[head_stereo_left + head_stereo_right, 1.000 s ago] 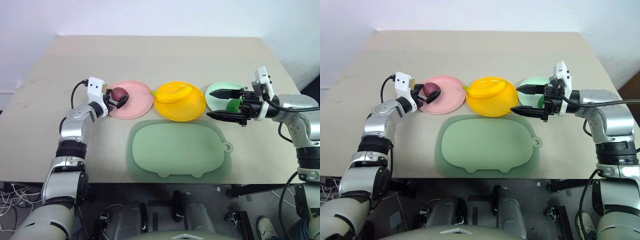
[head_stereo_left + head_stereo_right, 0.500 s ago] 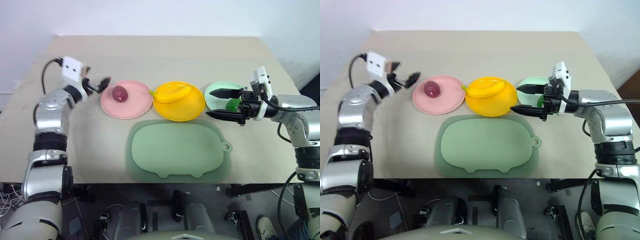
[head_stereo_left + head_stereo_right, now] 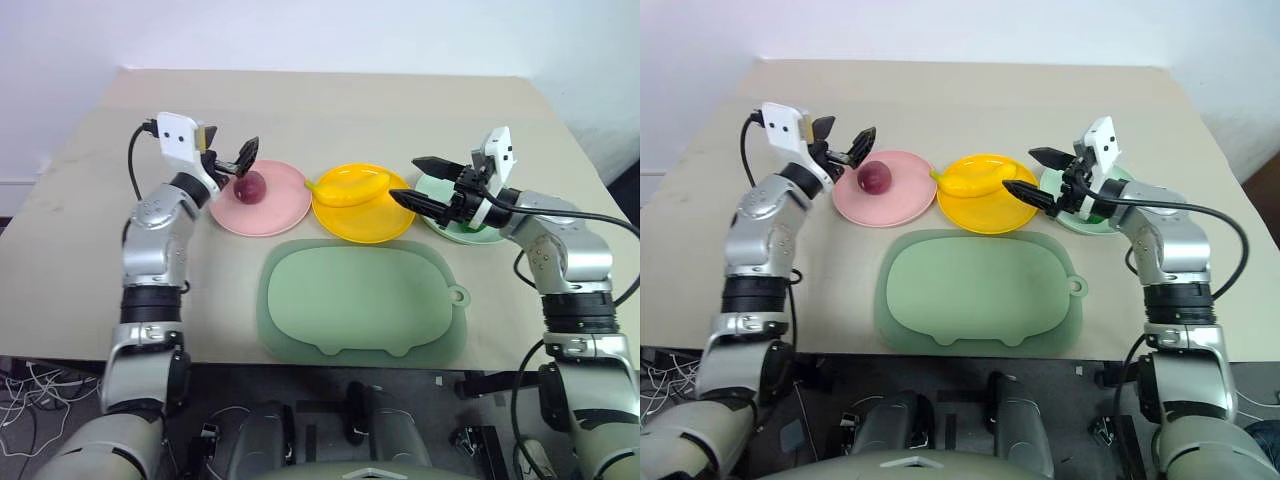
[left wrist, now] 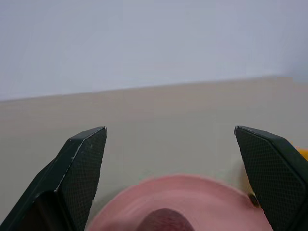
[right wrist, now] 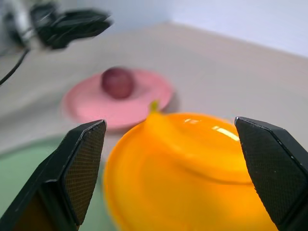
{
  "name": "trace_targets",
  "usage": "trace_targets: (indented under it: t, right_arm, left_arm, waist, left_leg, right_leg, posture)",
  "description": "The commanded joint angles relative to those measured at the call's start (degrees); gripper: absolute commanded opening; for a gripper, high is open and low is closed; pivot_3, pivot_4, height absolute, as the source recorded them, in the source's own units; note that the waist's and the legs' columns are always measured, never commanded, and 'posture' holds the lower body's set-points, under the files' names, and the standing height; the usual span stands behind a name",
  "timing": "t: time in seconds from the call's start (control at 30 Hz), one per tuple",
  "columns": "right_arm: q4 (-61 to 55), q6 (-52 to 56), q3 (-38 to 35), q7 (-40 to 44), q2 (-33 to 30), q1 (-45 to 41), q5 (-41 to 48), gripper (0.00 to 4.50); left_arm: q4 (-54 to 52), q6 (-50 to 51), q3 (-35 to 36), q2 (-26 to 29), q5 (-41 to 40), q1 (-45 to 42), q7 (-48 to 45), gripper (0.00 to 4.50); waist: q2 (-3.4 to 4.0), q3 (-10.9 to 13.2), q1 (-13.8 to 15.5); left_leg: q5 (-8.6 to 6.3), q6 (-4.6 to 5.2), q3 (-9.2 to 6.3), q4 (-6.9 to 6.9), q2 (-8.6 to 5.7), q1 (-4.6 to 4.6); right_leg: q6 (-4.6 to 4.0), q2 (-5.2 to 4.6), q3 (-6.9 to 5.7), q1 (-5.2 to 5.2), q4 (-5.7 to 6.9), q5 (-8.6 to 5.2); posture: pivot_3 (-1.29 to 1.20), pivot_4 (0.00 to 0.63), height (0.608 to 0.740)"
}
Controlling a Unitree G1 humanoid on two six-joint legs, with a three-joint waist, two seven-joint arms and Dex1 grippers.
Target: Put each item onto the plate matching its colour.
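A round dark red-purple fruit [image 3: 250, 185] lies on the pink plate [image 3: 275, 205]. My left gripper [image 3: 232, 153] hovers open well above the plate's far left rim, apart from the fruit, with nothing in it. In the left wrist view its fingers [image 4: 82, 163] frame the pink plate [image 4: 202, 192] and the fruit [image 4: 163, 222]. The yellow banana [image 3: 350, 185] rests on the yellow plate [image 3: 365, 220]. My right gripper [image 3: 413, 182] is open and empty, pointing left over the gap between the yellow plate and the mint green plate [image 3: 470, 232], which my hand largely covers.
A large pale green pig-shaped mat [image 3: 360, 295] lies in front of the three plates, near the table's front edge. Bare tabletop [image 3: 330, 110] stretches behind the plates to the far edge.
The left gripper has come off the red-purple fruit and risen above the pink plate's rim; the fruit stays on the plate. The right gripper has swung left from the green plate toward the yellow one.
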Motion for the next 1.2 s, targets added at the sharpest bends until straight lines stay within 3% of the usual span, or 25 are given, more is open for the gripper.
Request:
trace_targets:
  t: [0.03, 0.33, 0.57, 0.67, 0.77, 0.87, 1.03, 1.17, 1.2]
  right_arm:
    - [-5.2, 0.4, -3.0, -5.6, 2.4, 2.8, 1.4, 4.5]
    - [-6.1, 0.6, -6.2, -11.0, 1.7, 5.6, 1.2, 4.5]
    - [-9.2, 0.7, -10.9, -26.0, 8.2, 8.3, 1.3, 4.5]
    - [-14.8, 1.8, -10.1, -27.8, 12.1, 11.6, 3.6, 4.5]
    - [-19.9, 3.5, -6.1, -23.6, 10.4, 16.2, 3.5, 4.5]
    - [-20.7, 3.5, -7.1, -17.9, 7.8, 17.1, 6.7, 4.5]
    - [-20.7, 5.9, -8.9, -7.1, -0.7, 18.4, 11.7, 4.5]
    - [-20.5, 5.5, -7.6, 1.3, -6.1, 21.0, 12.3, 4.5]
    - [-19.9, 6.0, -7.2, 5.6, -8.4, 21.9, 13.0, 4.5]
  left_arm:
    - [-6.3, 1.2, -1.5, -2.6, 2.1, 1.9, 5.3, 4.46]
    - [-12.7, 0.7, -13.4, -7.9, 8.3, 8.1, 5.3, 4.46]
    - [-14.3, 1.2, -13.0, -9.6, 8.2, 9.3, 6.6, 4.46]
    - [-14.4, 2.0, -11.7, -8.8, 7.1, 9.9, 5.9, 4.46]
    - [-16.9, 3.6, -11.8, -5.8, 2.8, 11.7, -1.9, 4.46]
    - [-18.6, 6.2, -10.0, 0.2, -3.2, 12.9, -12.3, 4.46]
    - [-18.9, 15.0, -5.5, 11.9, -15.9, 13.1, -30.3, 4.46]
    - [-21.7, 20.7, -4.7, 16.7, -23.5, 14.5, -39.5, 4.46]
    - [-23.2, 25.7, -4.4, 18.8, -28.7, 15.1, -43.7, 4.46]
  waist:
    - [0.0, 0.0, 0.1]
    - [0.01, 0.0, 0.0]
    - [0.0, 0.0, -0.1]
    - [0.03, 0.0, -0.1]
    - [0.03, 0.0, -0.1]
    - [0.03, 0.0, -0.2]
    - [0.04, 0.0, -0.1]
    - [0.04, 0.0, 0.0]
    - [0.04, 0.0, 0.0]
  left_leg:
    - [0.0, 0.0, -0.02, 0.0, 0.0, 0.0]
    - [-0.01, 0.02, -0.03, 0.0, -0.02, 0.03]
    - [-0.02, 0.04, -0.06, -0.01, 0.01, 0.02]
    - [-0.02, 0.04, -0.06, -0.03, 0.02, 0.03]
    - [-0.02, 0.04, -0.06, -0.03, 0.03, 0.0]
    - [-0.08, 0.15, -0.07, -0.02, 0.03, 0.01]
    - [-0.11, 0.2, -0.1, -0.03, 0.03, 0.01]
    - [-0.14, 0.25, -0.13, -0.02, 0.03, 0.04]
    - [-0.14, 0.25, -0.17, -0.04, 0.03, 0.04]
  right_leg:
    - [0.0, 0.0, 0.0, 0.02, 0.0, 0.0]
    - [0.0, 0.02, 0.0, 0.05, -0.03, 0.0]
    - [-0.01, 0.05, 0.0, 0.04, -0.05, -0.01]
    - [-0.01, 0.06, 0.0, 0.03, -0.04, -0.01]
    - [-0.01, 0.06, 0.01, 0.0, -0.05, -0.01]
    - [-0.01, 0.06, 0.01, 0.01, -0.04, -0.01]
    - [-0.02, 0.08, 0.0, 0.01, -0.05, -0.03]
    - [-0.02, 0.1, 0.0, 0.06, -0.08, -0.03]
    - [-0.02, 0.1, 0.0, 0.09, -0.09, -0.04]
  posture:
    - [0.0, 0.15, 0.704]
    - [0.0, 0.15, 0.704]
    - [0.0, 0.15, 0.704]
    - [0.0, 0.15, 0.704]
    - [0.0, 0.15, 0.704]
    - [0.0, 0.15, 0.704]
    - [0.0, 0.15, 0.704]
    - [0.0, 0.15, 0.704]
    - [0.0, 0.15, 0.704]
